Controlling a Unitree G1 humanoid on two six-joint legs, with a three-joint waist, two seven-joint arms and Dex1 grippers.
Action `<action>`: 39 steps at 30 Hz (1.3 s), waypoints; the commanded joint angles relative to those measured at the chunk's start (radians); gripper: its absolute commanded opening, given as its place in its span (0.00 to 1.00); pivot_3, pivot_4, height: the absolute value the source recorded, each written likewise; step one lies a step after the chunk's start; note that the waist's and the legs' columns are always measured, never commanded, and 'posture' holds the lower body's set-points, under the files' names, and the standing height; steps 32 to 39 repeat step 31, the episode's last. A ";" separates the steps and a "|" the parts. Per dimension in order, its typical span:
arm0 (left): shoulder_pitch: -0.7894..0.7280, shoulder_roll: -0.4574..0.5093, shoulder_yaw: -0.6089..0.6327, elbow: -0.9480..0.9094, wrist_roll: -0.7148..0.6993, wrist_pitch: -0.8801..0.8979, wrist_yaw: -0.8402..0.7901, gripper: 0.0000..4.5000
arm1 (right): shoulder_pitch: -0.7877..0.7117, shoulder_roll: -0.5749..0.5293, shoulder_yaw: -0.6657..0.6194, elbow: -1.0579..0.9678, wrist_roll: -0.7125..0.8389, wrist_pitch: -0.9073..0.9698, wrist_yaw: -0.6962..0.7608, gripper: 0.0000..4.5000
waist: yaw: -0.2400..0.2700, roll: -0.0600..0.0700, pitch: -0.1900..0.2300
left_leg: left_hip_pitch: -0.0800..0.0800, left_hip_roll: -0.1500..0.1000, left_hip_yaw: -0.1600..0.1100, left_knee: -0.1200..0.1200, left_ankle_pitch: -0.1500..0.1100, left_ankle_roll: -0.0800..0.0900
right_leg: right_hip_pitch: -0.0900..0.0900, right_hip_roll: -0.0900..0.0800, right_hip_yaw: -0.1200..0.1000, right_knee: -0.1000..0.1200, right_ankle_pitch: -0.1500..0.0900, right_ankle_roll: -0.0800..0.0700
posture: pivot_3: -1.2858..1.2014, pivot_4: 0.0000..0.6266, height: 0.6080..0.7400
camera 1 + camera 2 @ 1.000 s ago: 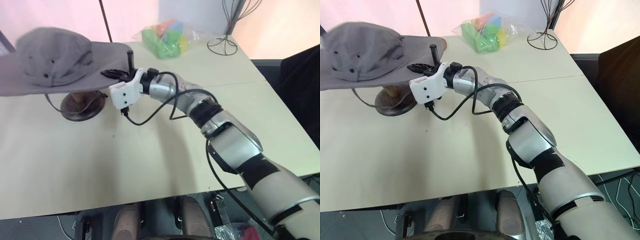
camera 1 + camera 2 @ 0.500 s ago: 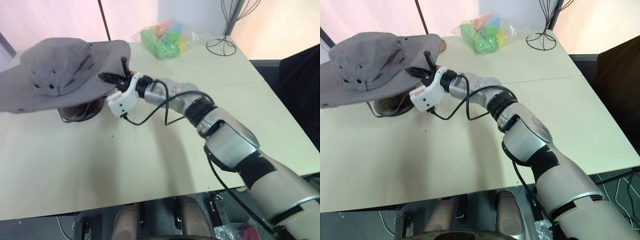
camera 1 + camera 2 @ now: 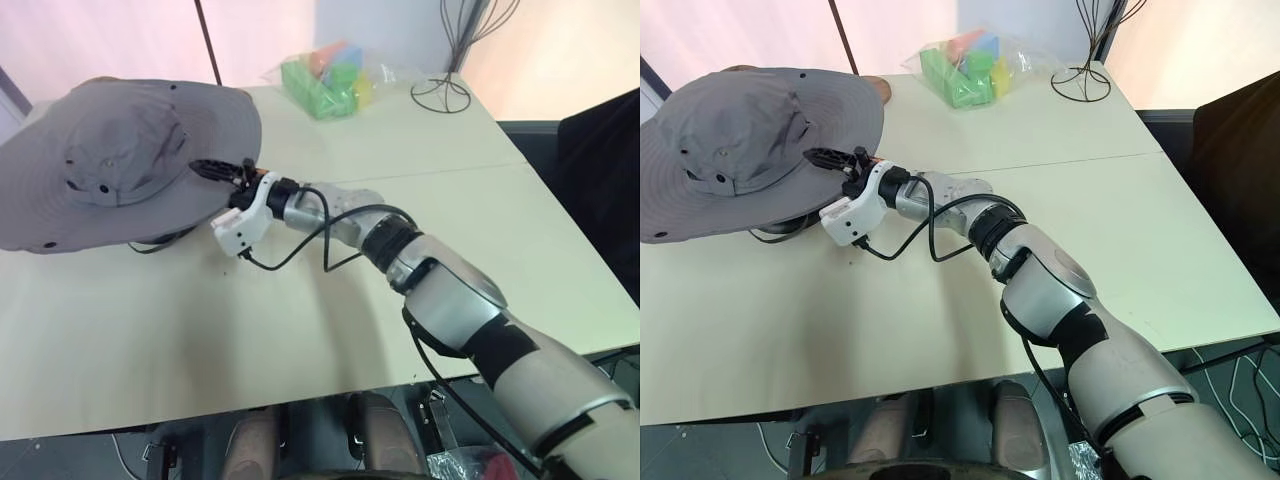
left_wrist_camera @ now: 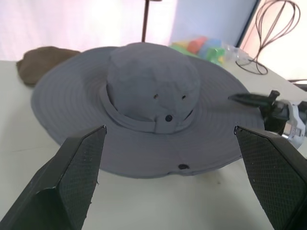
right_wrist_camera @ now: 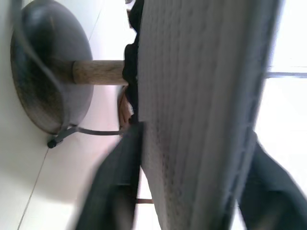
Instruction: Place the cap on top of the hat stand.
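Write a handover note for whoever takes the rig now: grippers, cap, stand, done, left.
Right gripper: jaws open either side of the cap brim, one finger above, one below.
Left gripper: jaws open, holding nothing, facing the cap from a distance.
Cap: sits on the stand, crown up, brim covering the stand's head.
Done: cap placed.
Left: draw the right gripper clear of the brim.

Right end effector spread, arm reaching left; left end effector wide apart.

The cap at the upper left was plain grey with dark eyelets. The hat stand had a dark brown base and lighter wooden stem. The table was pale beige.
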 commanded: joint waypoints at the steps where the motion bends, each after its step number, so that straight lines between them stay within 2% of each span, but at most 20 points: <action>1: 0.027 -0.002 -0.009 -0.004 0.045 -0.079 -0.028 1.00 | 0.023 -0.077 -0.032 -0.134 0.024 -0.036 0.047 0.78 | 0.001 0.000 0.000 | 0.000 0.000 0.000 0.000 0.000 0.000 | 0.000 0.000 0.000 0.000 0.000 0.000 | 0.52 0.24 1.00; 6: 0.095 -0.043 -0.013 0.082 0.126 -0.238 -0.086 1.00 | 0.201 -0.336 -0.117 -0.496 0.161 -0.125 0.266 0.78 | 0.005 -0.002 -0.001 | 0.001 0.000 0.002 0.000 -0.001 0.001 | 0.002 0.000 0.000 -0.001 0.000 0.000 | 0.52 0.24 1.00; 8: 0.115 -0.065 -0.013 0.130 0.160 -0.322 -0.097 1.00 | 0.285 -0.437 -0.173 -0.629 0.312 -0.116 0.413 0.78 | 0.004 -0.002 -0.001 | 0.002 0.000 0.002 -0.001 -0.001 0.001 | 0.002 0.000 0.000 -0.002 0.000 0.000 | 0.52 0.24 1.00; 10: 0.139 -0.085 -0.016 0.170 0.184 -0.395 -0.114 1.00 | 0.367 -0.518 -0.226 -0.743 0.544 -0.035 0.609 0.78 | 0.002 -0.002 -0.001 | 0.003 0.001 0.003 -0.001 -0.001 0.002 | 0.003 0.000 0.001 -0.002 0.000 0.000 | 0.52 0.24 1.00; 11: 0.156 -0.101 -0.022 0.189 0.199 -0.438 -0.124 1.00 | 0.412 -0.575 -0.256 -0.815 0.713 0.064 0.753 0.78 | 0.001 -0.003 -0.001 | 0.004 0.002 0.003 -0.001 -0.001 0.002 | 0.004 0.000 0.001 -0.002 0.000 0.000 | 0.52 0.24 1.00; 14: 0.175 -0.142 -0.047 0.229 0.222 -0.546 -0.130 1.00 | 0.456 -0.679 -0.375 -0.943 1.089 0.423 1.057 0.78 | 0.002 -0.003 0.000 | 0.005 0.004 0.003 0.000 -0.002 0.004 | 0.006 0.001 0.001 -0.002 -0.001 -0.002 | 0.52 0.24 1.00; 16: 0.173 -0.163 -0.067 0.234 0.222 -0.593 -0.124 1.00 | 0.419 -0.726 -0.466 -0.940 1.288 0.692 1.202 0.78 | 0.005 -0.003 0.000 | 0.006 0.004 0.003 0.000 -0.003 0.005 | 0.006 0.000 0.001 -0.002 -0.001 -0.002 | 0.52 0.24 1.00; 18: 0.162 -0.182 -0.100 0.220 0.215 -0.622 -0.118 1.00 | 0.332 -0.771 -0.541 -0.853 1.417 0.943 1.320 0.78 | 0.013 -0.002 0.000 | 0.006 0.004 0.003 0.001 -0.003 0.005 | 0.006 -0.003 0.000 -0.002 -0.004 -0.007 | 0.52 0.24 1.00; 20: 0.158 -0.193 -0.125 0.207 0.209 -0.640 -0.112 1.00 | 0.272 -0.795 -0.579 -0.777 1.451 1.070 1.388 0.78 | 0.023 -0.002 0.000 | 0.005 0.004 0.003 0.001 -0.003 0.005 | 0.004 -0.004 0.000 -0.003 -0.006 -0.010 | 0.52 0.24 1.00; 23: 0.151 -0.200 -0.158 0.194 0.201 -0.648 -0.098 1.00 | 0.203 -0.819 -0.611 -0.684 1.441 1.143 1.470 0.78 | 0.031 -0.002 0.000 | 0.005 0.005 0.003 0.001 -0.007 0.002 | 0.001 -0.004 0.000 -0.008 -0.006 -0.013 | 0.52 0.24 1.00; 28: 0.134 -0.195 -0.205 0.176 0.189 -0.630 -0.074 1.00 | 0.185 -0.842 -0.630 -0.672 1.421 1.213 1.559 0.78 | 0.029 -0.001 0.001 | 0.003 0.005 0.005 0.000 -0.009 0.004 | 0.001 -0.004 0.000 -0.015 -0.004 -0.014 | 0.52 0.24 1.00; 39: 0.114 -0.188 -0.235 0.162 0.188 -0.630 -0.067 1.00 | 0.204 -0.839 -0.636 -0.691 1.404 1.217 1.566 0.78 | 0.029 -0.001 0.001 | 0.002 0.005 0.006 0.000 -0.009 0.004 | 0.001 -0.004 0.000 -0.015 -0.003 -0.013 | 0.52 0.24 1.00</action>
